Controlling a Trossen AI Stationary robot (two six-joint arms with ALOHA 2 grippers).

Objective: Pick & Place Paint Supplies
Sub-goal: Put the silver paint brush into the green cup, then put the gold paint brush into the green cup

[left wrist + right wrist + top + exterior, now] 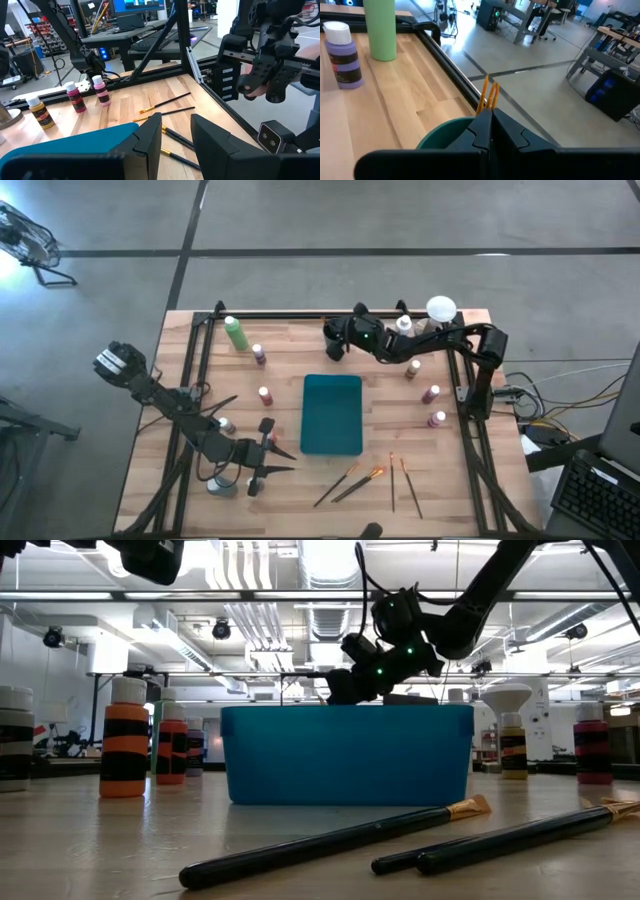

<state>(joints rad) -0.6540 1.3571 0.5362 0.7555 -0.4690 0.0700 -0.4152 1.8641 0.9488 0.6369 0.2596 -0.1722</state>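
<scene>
Right hand [331, 340] shut on nothing at a cup of thin orange-ended brushes [489, 95], hovering at 12 o'clock of the teal tray [331, 414], above the tabletop [290, 365]. Left hand [272, 452] at 8 o'clock of tray, fingers partly apart, nothing visibly held. Step judged: reaching for brushes in the cup. Next move likely needs opening at the cup and closing there. Five more brushes [372, 477] lying at 5 o'clock of tray; green bottle [236, 332] and purple bottle [259, 354] at 10 o'clock; others scattered at 3 and 9.
</scene>
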